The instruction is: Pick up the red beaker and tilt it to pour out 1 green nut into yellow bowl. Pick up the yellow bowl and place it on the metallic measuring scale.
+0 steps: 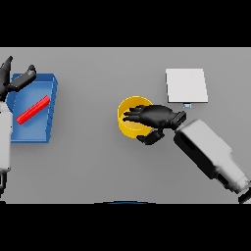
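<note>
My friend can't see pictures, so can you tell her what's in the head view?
The robot's right hand reaches over a yellow bowl in the middle of a grey table, its fingers lying across the bowl. A pale square scale sits behind it. At the far left, the left hand is above a blue tray with a red beaker.

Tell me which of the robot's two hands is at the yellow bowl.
The right hand: it reaches over the yellow bowl, fingers across its rim. The left hand is far off, above the blue tray.
</note>
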Controlling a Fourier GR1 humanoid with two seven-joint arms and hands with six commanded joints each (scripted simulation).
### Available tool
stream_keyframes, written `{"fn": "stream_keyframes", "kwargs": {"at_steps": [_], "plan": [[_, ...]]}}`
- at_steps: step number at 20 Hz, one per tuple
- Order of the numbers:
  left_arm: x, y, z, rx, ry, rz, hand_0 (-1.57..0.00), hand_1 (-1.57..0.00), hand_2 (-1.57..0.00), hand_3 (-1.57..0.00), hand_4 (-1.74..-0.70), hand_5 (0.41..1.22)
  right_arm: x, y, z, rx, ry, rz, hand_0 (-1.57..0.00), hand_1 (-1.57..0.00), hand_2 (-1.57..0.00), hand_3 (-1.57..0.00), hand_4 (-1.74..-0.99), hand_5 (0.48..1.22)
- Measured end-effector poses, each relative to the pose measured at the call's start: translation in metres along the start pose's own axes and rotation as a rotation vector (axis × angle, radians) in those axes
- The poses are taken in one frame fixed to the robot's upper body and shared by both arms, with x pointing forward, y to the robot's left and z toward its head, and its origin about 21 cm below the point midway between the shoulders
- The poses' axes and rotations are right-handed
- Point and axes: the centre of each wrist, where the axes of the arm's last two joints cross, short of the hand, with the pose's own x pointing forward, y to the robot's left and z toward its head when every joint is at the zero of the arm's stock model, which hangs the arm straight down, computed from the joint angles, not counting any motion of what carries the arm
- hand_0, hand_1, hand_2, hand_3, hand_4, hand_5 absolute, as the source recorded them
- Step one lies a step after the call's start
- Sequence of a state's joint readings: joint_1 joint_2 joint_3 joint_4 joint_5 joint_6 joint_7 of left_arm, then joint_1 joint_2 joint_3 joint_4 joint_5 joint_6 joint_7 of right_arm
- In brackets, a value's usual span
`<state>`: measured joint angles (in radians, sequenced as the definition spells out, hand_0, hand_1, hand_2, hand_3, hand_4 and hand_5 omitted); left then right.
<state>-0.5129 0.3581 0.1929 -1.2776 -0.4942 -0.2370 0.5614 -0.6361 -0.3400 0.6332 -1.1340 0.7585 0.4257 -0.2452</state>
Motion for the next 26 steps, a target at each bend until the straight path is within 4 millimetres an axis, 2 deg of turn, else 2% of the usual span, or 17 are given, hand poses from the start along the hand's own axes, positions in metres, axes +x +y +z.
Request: {"fn": "stream_keyframes", "kwargs": {"at_steps": [1, 3, 5, 6, 8, 10, 13, 17, 21, 22, 24, 25, 26], "plan": [[0.000, 0.003, -0.001, 0.002, -0.002, 0.003, 0.00, 0.00, 0.00, 0.00, -0.80, 0.730, 0.000, 0.001, -0.002, 0.006, -0.001, -0.007, -0.17, -0.14, -0.20, -0.24, -1.396, 0.875], [0.001, 0.002, 0.000, -0.001, -0.010, -0.002, 0.00, 0.00, 0.00, 0.00, -0.79, 0.729, -0.001, 0.000, 0.001, 0.012, -0.011, 0.005, -0.47, -0.38, -0.38, -0.42, -1.479, 0.999], [0.000, 0.006, 0.003, 0.004, -0.024, 0.009, 0.00, 0.00, 0.00, 0.00, -0.79, 0.732, 0.003, -0.002, 0.000, 0.020, -0.015, 0.018, -0.78, -0.65, -0.59, -0.83, -1.469, 1.079], [0.000, 0.005, 0.002, 0.003, -0.019, -0.002, 0.00, 0.00, 0.00, 0.00, -0.79, 0.733, 0.002, 0.000, 0.001, 0.019, -0.026, 0.017, -0.94, -0.81, -0.79, -0.98, -1.521, 1.108], [0.002, 0.007, 0.002, 0.006, -0.017, 0.003, 0.00, 0.00, 0.00, 0.00, -0.79, 0.736, 0.001, 0.002, 0.006, 0.020, -0.036, 0.011, -1.17, -1.08, -1.07, -1.03, -1.594, 1.148], [0.000, 0.006, 0.003, 0.002, -0.017, 0.004, 0.00, 0.00, 0.00, 0.00, -0.79, 0.734, 0.002, 0.003, 0.006, 0.019, -0.036, 0.017, -1.31, -1.26, -1.25, -1.09, -1.642, 1.175], [-0.001, 0.007, -0.001, 0.003, -0.013, 0.006, 0.00, 0.00, 0.00, 0.00, -0.79, 0.727, 0.003, -0.005, 0.008, 0.021, -0.003, 0.032, -1.44, -1.41, -1.41, -1.15, -1.683, 1.197], [0.000, 0.004, 0.001, -0.001, -0.020, -0.003, 0.00, 0.00, 0.00, 0.00, -0.78, 0.727, 0.005, -0.019, 0.018, 0.010, 0.001, 0.021, -1.52, -1.51, -1.50, -1.35, -1.711, 1.211], [-0.004, 0.010, 0.002, 0.004, -0.029, -0.004, 0.00, 0.00, 0.00, 0.00, -0.79, 0.733, 0.006, -0.040, 0.032, -0.022, 0.021, 0.022, -1.55, -1.54, -1.54, -1.33, -1.721, 1.217], [0.001, 0.011, 0.000, 0.010, -0.024, -0.004, 0.00, 0.00, 0.00, 0.00, -0.79, 0.737, 0.007, -0.049, 0.038, -0.024, 0.015, 0.030, -1.55, -1.55, -1.55, -1.30, -1.721, 1.218], [0.000, 0.007, -0.001, 0.003, -0.046, 0.012, 0.00, 0.00, 0.00, 0.00, -0.80, 0.737, 0.008, -0.056, 0.038, -0.017, 0.049, 0.026, -1.56, -1.55, -1.56, -1.36, -1.724, 1.218], [-0.005, 0.010, -0.001, 0.011, -0.040, 0.004, 0.00, 0.00, 0.00, 0.00, -0.80, 0.737, 0.008, -0.058, 0.036, -0.015, 0.057, 0.025, -1.56, -1.55, -1.56, -1.35, -1.724, 1.218], [-0.001, 0.013, -0.001, 0.014, -0.042, 0.004, 0.00, 0.00, 0.00, 0.00, -0.80, 0.741, 0.009, -0.059, 0.031, -0.019, 0.060, 0.024, -1.56, -1.55, -1.56, -1.32, -1.723, 1.218]]}}
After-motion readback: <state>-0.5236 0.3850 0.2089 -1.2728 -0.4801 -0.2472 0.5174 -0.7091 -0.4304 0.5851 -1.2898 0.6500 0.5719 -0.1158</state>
